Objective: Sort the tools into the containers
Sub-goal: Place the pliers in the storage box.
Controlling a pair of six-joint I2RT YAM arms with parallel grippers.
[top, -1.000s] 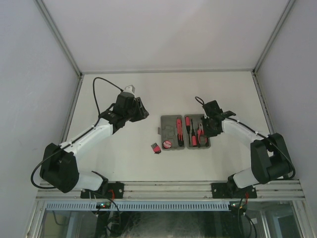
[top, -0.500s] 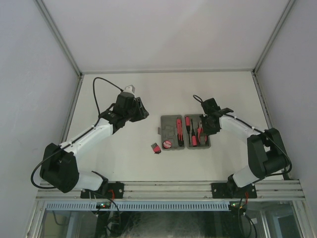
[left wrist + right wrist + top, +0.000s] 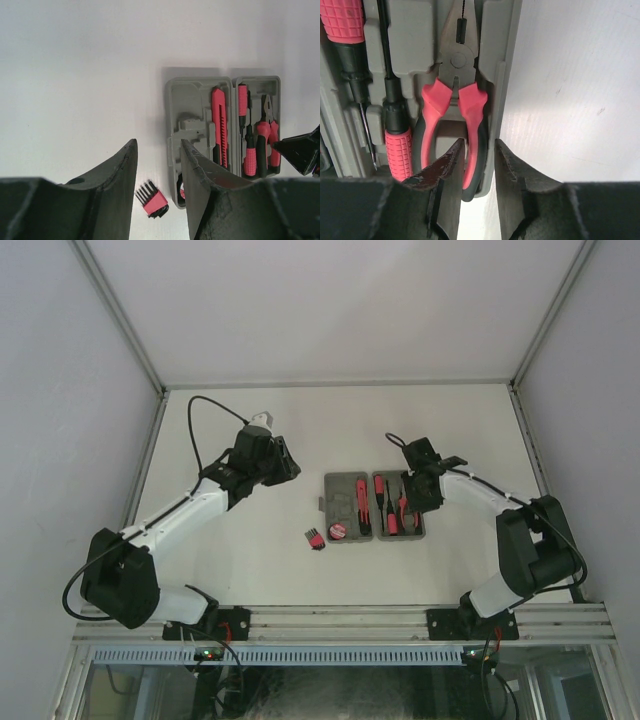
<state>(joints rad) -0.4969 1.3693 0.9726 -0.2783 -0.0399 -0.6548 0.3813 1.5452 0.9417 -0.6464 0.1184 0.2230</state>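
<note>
The grey tool case lies open at mid-table. Its left half holds a longer red-black tool and a small round red-black item. Its right half holds two red-handled screwdrivers and the red-handled pliers. The red-black hex key set lies on the table left of the case, and shows between my left fingers in the left wrist view. My left gripper is open and empty, held high. My right gripper is open, straddling the pliers' right handle and the case wall.
White table with grey walls at left, right and back. The case and its tools also show in the left wrist view, with my right gripper at its right edge. Bare table lies right of the case.
My right gripper has shifted a little left and toward the back, over the case's right half. The pliers now lie in the case. The left arm has not moved.
</note>
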